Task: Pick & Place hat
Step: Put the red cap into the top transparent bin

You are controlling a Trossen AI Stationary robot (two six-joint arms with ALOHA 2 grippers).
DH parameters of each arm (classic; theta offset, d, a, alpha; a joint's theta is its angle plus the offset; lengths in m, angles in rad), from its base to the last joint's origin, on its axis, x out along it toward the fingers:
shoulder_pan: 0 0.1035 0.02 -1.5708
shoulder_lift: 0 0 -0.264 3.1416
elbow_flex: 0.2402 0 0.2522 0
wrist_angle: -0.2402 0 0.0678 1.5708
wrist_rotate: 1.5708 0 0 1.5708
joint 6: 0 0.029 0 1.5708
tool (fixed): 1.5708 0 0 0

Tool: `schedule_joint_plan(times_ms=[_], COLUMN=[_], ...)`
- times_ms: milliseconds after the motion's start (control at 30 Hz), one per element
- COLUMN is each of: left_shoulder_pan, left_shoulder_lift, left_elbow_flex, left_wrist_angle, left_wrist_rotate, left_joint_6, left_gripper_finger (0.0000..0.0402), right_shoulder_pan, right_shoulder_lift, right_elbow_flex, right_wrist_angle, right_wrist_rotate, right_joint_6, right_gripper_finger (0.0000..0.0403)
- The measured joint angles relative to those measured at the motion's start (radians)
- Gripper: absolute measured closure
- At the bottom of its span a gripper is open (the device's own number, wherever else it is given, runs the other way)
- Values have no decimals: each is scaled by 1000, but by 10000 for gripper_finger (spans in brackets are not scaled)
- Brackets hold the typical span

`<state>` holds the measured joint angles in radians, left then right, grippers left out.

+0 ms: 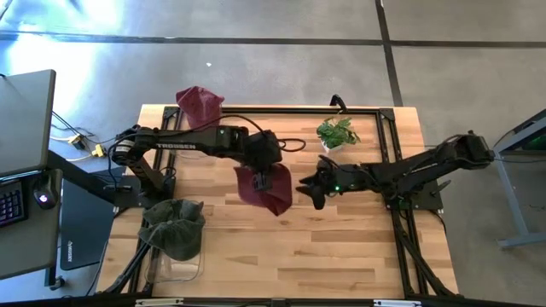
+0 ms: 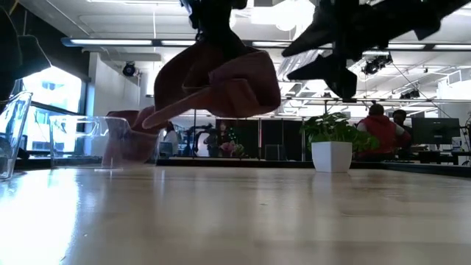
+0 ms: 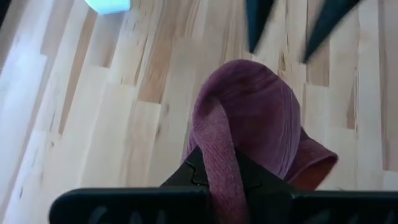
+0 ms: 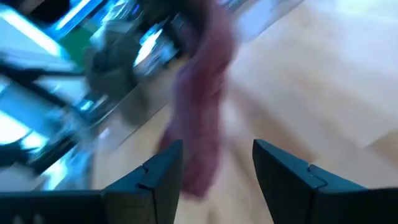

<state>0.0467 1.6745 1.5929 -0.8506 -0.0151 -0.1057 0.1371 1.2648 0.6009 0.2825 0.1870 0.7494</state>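
Note:
A maroon hat point(image 1: 266, 193) hangs in the air over the middle of the table, clear of the wood in the low view point(image 2: 221, 85). My left gripper point(image 1: 260, 177) is shut on it from above. My right gripper point(image 1: 302, 188) is open just to the hat's right, its fingers pointing toward the table's left side at the hat point(image 4: 202, 112). Its two dark fingertips point(image 3: 256, 25) show beyond the hat point(image 3: 255, 118) in the left wrist view. It touches nothing. My left gripper point(image 3: 217, 186) pinches a narrow band of the hat's cloth point(image 3: 216, 155) between its two fingers, coming from above and pointing down. The crown and brim hang below the fingers, lifted clear of the table, with the cloth slack.
A second maroon hat point(image 1: 199, 102) lies at the table's far left edge. A green hat point(image 1: 175, 226) sits on a clear container point(image 1: 181, 266) at the near left corner. A small potted plant point(image 1: 339, 134) stands toward the far side. Black frame rails point(image 1: 392, 153) run along the right.

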Motion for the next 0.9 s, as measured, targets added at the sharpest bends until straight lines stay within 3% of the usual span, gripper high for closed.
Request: schedule_joint_plan(times_ms=[100, 200, 467, 667, 800, 900], left_shoulder_pan=[0, 0, 0, 0, -1, -1], left_shoulder_lift=[0, 0, 0, 0, 0, 0], left_elbow_flex=[0, 0, 0, 0, 0, 0], left_wrist_angle=[-15, -16, -14, -16, -15, -14], left_wrist_rotate=[0, 0, 0, 0, 0, 4], left_joint_6=[-26, -37, -38, -38, -53, -85], left_gripper_finger=[400, 400, 401, 401, 401, 401], right_shoulder_pan=[24, 29, 11, 8, 8, 7], right_shoulder_lift=[1, 29, 251, 334, 335, 336], right_elbow_flex=[-23, -21, -20, -20, -20, -10], right_wrist_angle=[21, 84, 478, 605, 568, 555], right_wrist_rotate=[139, 168, 91, -36, 66, 176], right_joint_6=[-49, -104, -186, -165, -98, -100], right_gripper_finger=[215, 215, 204, 160, 153, 169])
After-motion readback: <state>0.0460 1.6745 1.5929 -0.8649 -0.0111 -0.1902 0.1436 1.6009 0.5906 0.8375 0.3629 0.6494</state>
